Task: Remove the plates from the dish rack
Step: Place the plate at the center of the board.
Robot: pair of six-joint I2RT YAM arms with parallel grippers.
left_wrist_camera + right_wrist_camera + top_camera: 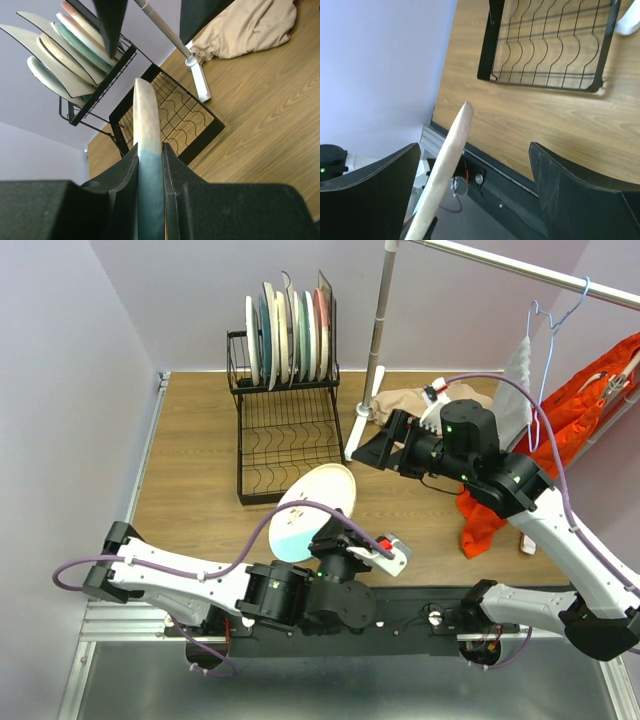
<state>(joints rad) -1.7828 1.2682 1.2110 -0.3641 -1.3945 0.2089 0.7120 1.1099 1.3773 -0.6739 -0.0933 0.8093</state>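
Observation:
My left gripper (332, 540) is shut on the blue lower rim of a cream-blue plate (315, 508) and holds it tilted above the table, in front of the black wire dish rack (285, 435). In the left wrist view the plate (146, 117) stands edge-on between the shut fingers (150, 167). Several more plates (290, 325) stand in the rack's upper basket. My right gripper (372, 450) is open beside the held plate's right edge. In the right wrist view the plate's rim (446, 167) lies between the open fingers (475, 147), near the left one, without touching.
The rack's lower tray (550, 47) holds no plates. A metal clothes-rail pole (378, 330) with a white foot (358, 428) stands right of the rack. A beige cloth (440, 400) lies behind my right arm. An orange garment (590, 405) hangs at right. A wall runs along the left.

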